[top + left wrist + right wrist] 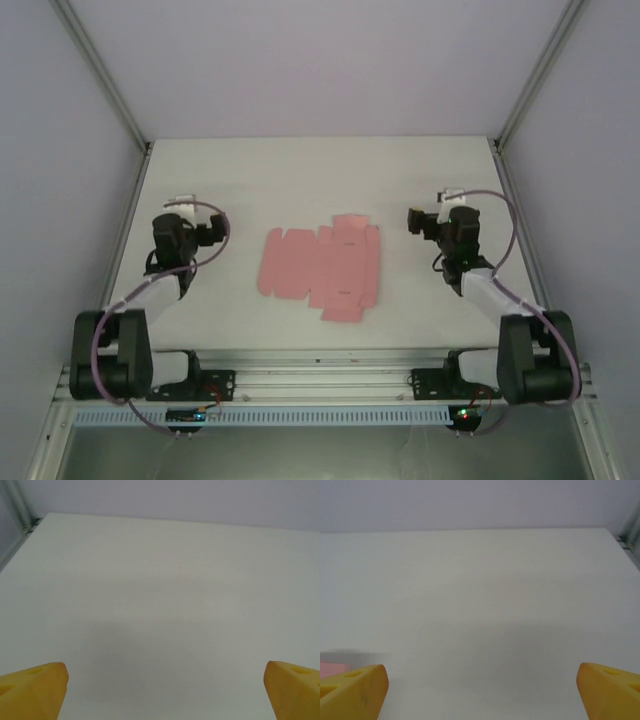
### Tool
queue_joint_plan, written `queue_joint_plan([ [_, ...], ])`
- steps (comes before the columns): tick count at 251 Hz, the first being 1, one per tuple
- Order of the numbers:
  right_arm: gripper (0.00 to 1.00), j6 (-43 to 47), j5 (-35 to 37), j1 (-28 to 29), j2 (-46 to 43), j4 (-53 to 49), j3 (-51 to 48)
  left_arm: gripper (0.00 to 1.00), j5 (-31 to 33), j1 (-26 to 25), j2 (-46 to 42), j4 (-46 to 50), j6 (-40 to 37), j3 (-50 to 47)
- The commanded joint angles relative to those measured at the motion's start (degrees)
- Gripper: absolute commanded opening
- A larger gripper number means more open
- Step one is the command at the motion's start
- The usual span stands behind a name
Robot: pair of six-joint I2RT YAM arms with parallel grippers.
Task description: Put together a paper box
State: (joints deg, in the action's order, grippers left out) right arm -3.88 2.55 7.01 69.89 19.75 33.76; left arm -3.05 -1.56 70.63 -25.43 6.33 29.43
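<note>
White table [300,170] bounded by pale walls [320,60]. Paper box [320,265] seen as flat pink many-flapped cutout, laid at centre of top view, between both arms, touched by neither. Left gripper [165,690] pointed over bare table, yellow fingers [35,690] spread wide at lower corners of wrist frame, nothing gripped. Right gripper [482,690] likewise spread wide, nothing held. Pink edge of cutout glimpsed at lower left of right wrist frame.

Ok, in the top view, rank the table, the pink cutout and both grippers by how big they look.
Largest first:
1. table
2. paper box
3. left gripper and right gripper, which look alike, so I won't rank those two.
</note>
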Motion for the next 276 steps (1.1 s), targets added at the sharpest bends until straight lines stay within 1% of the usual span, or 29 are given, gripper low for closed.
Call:
queue_joint_plan([
  [1,0.99,-7.78,-3.4,5.17,-2.8,-21.84,6.37,0.99,-5.04,-3.65,-4.87,13.26,6.69,3.01],
  [22,0.98,-12.29,-8.47,10.67,-2.38,-28.0,9.8,1.0,-7.64,-6.73,-7.05,15.06,11.77,2.44],
  [48,0.98,-14.54,-14.17,18.25,-0.43,-28.71,11.34,1.0,-10.32,-10.62,-7.07,15.96,15.43,1.6],
  [60,0.98,-16.72,-15.25,20.34,1.22,-28.31,11.46,1.0,-10.49,-12.28,-5.92,17.76,16.9,2.16],
  [75,0.98,-19.24,-17.35,21.32,4.15,-27.8,11.43,1.0,-12.21,-13.23,-3.99,19.64,18.13,2.61],
  [95,0.96,-19.6,-22.21,21.98,8.54,-24.9,10.82,1.0,-14.13,-13.71,-1.09,18.9,19.41,2.21],
  [111,0.95,-19.68,-22.21,22.22,12.05,-23.24,10.38,1.0,-15.62,-13.91,1.05,17.98,19.72,1.87],
  [119,0.95,-20.58,-23.3,22.2,13.89,-22.9,10.19,1.0,-16.41,-14.08,2.09,17.88,19.51,1.95],
  [133,0.95,-21.18,-23.57,21.07,16.83,-22.05,10.08,1.0,-18.39,-14.12,3.79,17.52,19.64,2.23],
  [155,0.91,-21.78,-24.22,19.05,20.41,-21.21,9.39,1.0,-20.88,-14.32,6.37,17.29,19.04,2.64],
  [183,0.9,-20.94,-24.01,17.84,22.52,-19.22,7.03,1.0,-23.01,-14.52,9.77,17.29,18.73,3.1],
  [217,0.9,-20.12,-26.37,16.63,24.14,-15.74,4.36,1.0,-28.32,-15.11,14.66,13.78,18.67,3.29],
  [253,0.9,-19.93,-26.39,15.91,25.12,-14.03,3.21,1.0,-35.25,-16.98,18.84,7.85,19.92,4.33],
  [276,0.89,-19.61,-26.63,15.84,25.38,-13.51,3.25,0.89,-39.0,-19.11,21.3,3.01,21.64,5.12],
])
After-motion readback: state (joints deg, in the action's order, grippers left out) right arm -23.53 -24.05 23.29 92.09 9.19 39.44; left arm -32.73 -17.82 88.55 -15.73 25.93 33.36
